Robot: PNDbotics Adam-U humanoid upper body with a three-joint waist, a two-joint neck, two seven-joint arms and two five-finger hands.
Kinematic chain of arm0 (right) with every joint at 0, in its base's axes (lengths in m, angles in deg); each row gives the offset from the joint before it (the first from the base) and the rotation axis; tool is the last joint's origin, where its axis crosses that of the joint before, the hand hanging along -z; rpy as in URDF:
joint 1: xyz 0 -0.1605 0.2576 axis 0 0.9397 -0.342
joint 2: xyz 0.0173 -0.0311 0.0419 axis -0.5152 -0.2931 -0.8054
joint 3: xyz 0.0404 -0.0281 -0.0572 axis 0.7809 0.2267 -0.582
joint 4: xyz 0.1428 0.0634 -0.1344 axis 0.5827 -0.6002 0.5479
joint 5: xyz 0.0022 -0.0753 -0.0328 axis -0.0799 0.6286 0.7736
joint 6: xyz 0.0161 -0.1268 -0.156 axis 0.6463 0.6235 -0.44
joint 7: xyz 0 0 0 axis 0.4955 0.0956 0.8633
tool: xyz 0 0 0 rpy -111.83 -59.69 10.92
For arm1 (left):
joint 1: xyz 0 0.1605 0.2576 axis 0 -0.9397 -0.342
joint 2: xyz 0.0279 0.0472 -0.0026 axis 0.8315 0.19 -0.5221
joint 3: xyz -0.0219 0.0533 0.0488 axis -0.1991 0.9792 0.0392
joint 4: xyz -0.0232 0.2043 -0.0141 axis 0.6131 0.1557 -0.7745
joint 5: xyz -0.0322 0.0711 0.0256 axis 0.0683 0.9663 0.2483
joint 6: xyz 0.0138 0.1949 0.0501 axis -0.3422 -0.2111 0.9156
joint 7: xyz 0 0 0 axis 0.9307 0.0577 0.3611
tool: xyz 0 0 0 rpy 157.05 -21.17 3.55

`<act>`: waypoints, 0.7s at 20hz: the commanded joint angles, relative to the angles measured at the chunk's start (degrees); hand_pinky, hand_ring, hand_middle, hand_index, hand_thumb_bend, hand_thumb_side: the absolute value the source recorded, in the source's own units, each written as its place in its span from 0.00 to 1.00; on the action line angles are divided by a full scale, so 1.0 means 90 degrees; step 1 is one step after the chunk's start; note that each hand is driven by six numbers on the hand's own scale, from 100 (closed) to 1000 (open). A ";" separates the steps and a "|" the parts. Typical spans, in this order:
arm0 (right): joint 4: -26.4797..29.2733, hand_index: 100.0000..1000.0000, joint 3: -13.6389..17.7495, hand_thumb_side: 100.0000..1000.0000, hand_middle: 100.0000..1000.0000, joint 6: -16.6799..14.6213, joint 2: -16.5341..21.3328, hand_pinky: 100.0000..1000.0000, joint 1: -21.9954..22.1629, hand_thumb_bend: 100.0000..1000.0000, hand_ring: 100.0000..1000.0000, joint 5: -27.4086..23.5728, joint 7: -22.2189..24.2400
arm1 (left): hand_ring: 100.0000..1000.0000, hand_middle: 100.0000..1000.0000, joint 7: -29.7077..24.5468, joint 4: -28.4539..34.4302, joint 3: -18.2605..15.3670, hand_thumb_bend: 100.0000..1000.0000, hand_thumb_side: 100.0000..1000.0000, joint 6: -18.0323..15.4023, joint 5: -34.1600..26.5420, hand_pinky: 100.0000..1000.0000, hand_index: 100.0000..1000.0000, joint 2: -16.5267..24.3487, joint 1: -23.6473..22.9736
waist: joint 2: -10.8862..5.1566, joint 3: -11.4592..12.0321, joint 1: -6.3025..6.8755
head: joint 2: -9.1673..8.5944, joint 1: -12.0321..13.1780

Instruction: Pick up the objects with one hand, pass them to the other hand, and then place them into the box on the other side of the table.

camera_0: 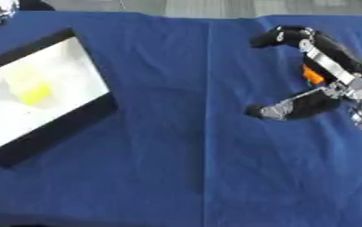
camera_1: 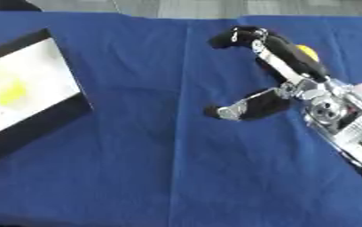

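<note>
Blue cloth (camera_0: 176, 133) covers the whole surface, creased down the middle, and the right hand (camera_1: 273, 95) is out over its right half, coming in from the right edge. Fingers (camera_1: 242, 35) arch forward and curl at the tips, the thumb (camera_1: 234, 108) is spread wide below them, and between the two there is bare cloth and, near the palm in the left eye view, part of an orange object; the hand is open. Just behind the fingers, this small object peeks out: it reads orange (camera_0: 313, 74) in the left eye view and yellow in the right eye view, and whether it touches the hand I cannot tell, since most of it is hidden. Over on the left side sits the box (camera_0: 56, 128), a shallow black-rimmed tray with a pale floor, lying askew to the cloth's edge. Inside it, toward the left of its floor, rests a small yellow piece (camera_0: 35, 94). Box and hand are well apart, with open cloth between them.
</note>
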 commanded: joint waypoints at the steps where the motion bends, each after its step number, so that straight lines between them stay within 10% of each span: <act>1: 0.0118 0.79 0.0483 0.21 0.71 -0.0061 0.0495 0.83 0.0145 0.62 0.78 -0.0217 0.0357 | 0.62 0.65 0.0534 0.0350 -0.0250 0.00 0.61 0.0012 -0.0596 0.71 0.76 0.0201 -0.0072 | -0.0090 -0.0005 -0.0066 | -0.0010 -0.0088; 14: 0.0118 0.82 0.1584 0.22 0.75 0.0612 0.1499 0.84 0.1020 0.61 0.80 -0.0872 0.0268 | 0.67 0.71 0.1852 0.0988 -0.0249 0.00 0.63 -0.0821 -0.1790 0.71 0.80 -0.0198 -0.0411 | 0.0013 -0.0004 -0.0107 | -0.0124 -0.0329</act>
